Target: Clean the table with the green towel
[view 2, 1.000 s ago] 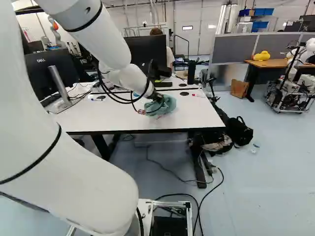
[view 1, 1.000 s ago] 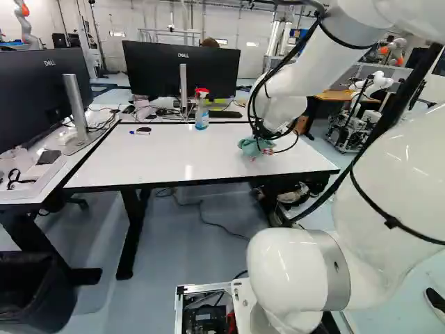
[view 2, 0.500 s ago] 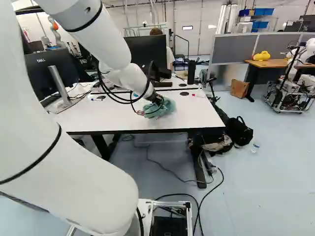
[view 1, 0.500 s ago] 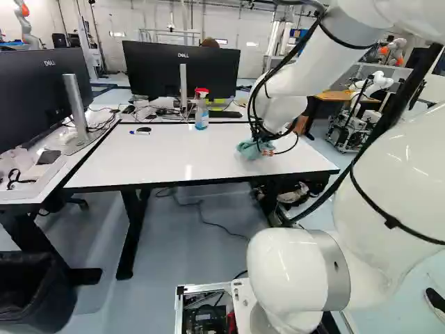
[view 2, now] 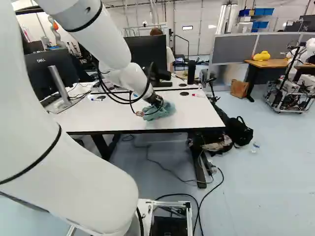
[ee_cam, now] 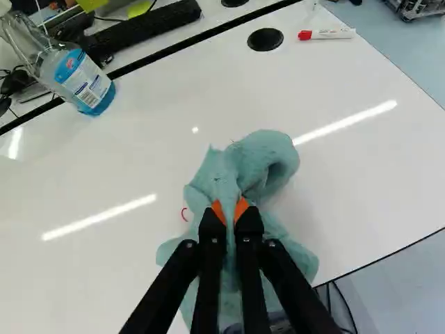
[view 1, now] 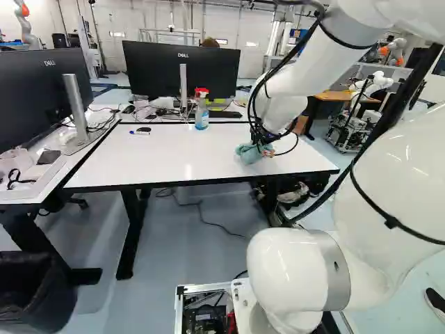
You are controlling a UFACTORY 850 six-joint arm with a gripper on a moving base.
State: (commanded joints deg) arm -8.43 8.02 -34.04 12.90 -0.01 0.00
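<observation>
Claw (view 2: 156, 102): pinching a bunched fold of cloth, squeezing almost closed with only the cloth's thickness in between – pressing in from both sides with orange pads (ee_cam: 219, 211).
Green towel (ee_cam: 268, 156): rising between the fingers in a crumpled ridge, curling into a thick roll just ahead of them, spreading out loosely underneath and lying on the tabletop; sitting right of the middle in the left base view, near the front edge.
Red mark (ee_cam: 184, 214): showing as a small curve on the white surface, just beside the towel.
Arm (view 1: 299, 73): reaching over the tabletop from its front side, trailing looped black cables (view 2: 118, 98) close to the towel.
Tabletop (view 1: 174, 160): stretching white and glossy around the towel, reflecting bright streaks of light.
Red-capped marker (ee_cam: 327, 34): lying flat well ahead of the claw (ee_cam: 230, 210), near a round black disc (ee_cam: 265, 40).
Spray bottle (view 1: 201, 115): standing upright by the far edge, holding blue liquid under a red head.
Blue-capped marker (view 1: 139, 133): lying at the far left of the tabletop in the left base view, just beside a small black object (view 1: 144, 129).
Keyboard (ee_cam: 149, 29): resting beyond the far edge, near the bottle.
Screens (view 1: 182, 69): standing behind and to the left in the left base view.
Bin (view 1: 35, 289): standing on the floor – at the lower left of that view.
</observation>
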